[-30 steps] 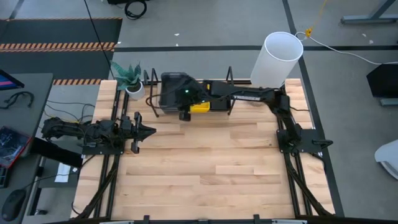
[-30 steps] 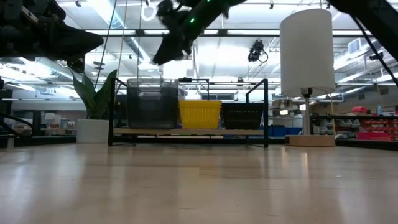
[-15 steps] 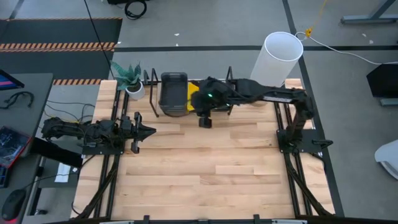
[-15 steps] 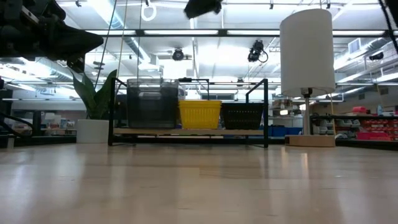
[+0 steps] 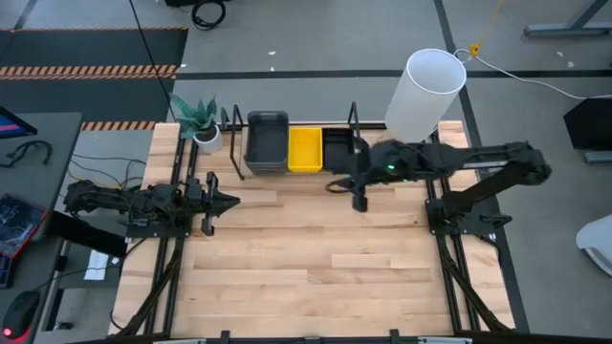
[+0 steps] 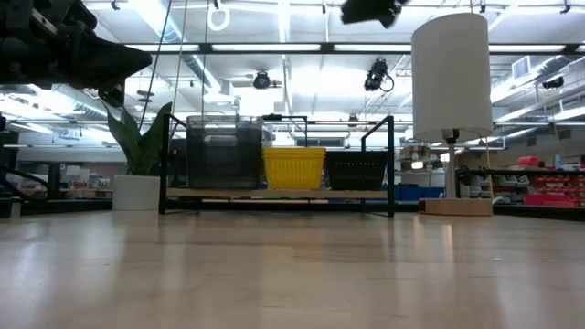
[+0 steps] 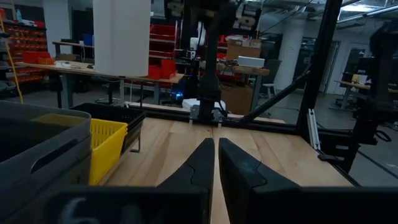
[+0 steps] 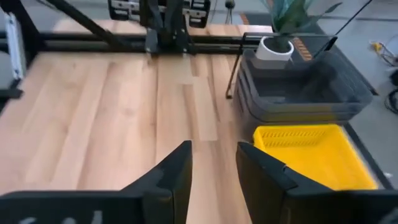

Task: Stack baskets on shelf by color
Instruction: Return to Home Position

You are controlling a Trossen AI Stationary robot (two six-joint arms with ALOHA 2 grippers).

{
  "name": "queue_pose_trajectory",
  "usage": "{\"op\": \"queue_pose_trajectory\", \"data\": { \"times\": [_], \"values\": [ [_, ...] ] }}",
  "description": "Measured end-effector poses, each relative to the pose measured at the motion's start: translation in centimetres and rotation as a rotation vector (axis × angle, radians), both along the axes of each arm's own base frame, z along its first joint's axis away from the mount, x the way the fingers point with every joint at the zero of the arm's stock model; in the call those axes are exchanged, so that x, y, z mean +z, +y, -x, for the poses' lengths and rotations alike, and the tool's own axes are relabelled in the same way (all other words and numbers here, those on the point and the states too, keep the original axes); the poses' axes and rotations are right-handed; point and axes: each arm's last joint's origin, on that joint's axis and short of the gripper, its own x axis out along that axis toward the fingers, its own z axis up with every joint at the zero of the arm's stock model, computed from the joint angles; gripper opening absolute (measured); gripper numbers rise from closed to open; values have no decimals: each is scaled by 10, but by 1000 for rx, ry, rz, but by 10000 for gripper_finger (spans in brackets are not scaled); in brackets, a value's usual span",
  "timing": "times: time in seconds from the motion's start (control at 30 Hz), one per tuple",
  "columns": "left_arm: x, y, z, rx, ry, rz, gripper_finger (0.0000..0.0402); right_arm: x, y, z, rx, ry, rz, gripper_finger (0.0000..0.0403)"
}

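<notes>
— What are we seeing on the far side?
— Dark grey plastic baskets (image 5: 267,143), yellow baskets (image 5: 306,150) and black perforated baskets (image 5: 337,148) are sitting side by side on the light-wood wire-framed shelf (image 6: 274,194).
— And our arms?
— Our right hand (image 5: 360,202) is hovering released just near of it; our left hand (image 5: 229,201) is resting clenched at the left.

No text, label, brand or number can be read in any view. Just behind the left gripper (image 7: 215,143), its dark body carries pale marks (image 7: 81,208) that may be digits. Fainter marks sit behind the right gripper (image 8: 214,147). Both sets are too blurred to make out.
</notes>
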Motion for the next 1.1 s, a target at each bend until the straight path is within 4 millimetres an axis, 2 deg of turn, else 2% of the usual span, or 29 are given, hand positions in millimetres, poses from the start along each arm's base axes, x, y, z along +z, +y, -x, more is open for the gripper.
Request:
{"op": "queue_pose_trajectory", "data": {
  "times": [0.33, 0.57, 0.77, 1.03, 1.1],
  "values": [
    [0, 0, 0, 0, 0, 0, 39, -47, -1, 74, -23, -296, -83, 116],
    [0, 0, 0, 0, 0, 0, 31, -78, -4, 113, -23, -489, -90, 116],
    [0, 0, 0, 1, 0, 0, 31, -102, -6, 135, 31, -644, -110, 116],
    [0, 0, 0, 0, 0, 0, 40, -140, -8, 147, 34, -761, -131, 116],
    [0, 0, 0, 0, 0, 0, 38, -144, -9, 149, 25, -785, -140, 116]
  ]
}}
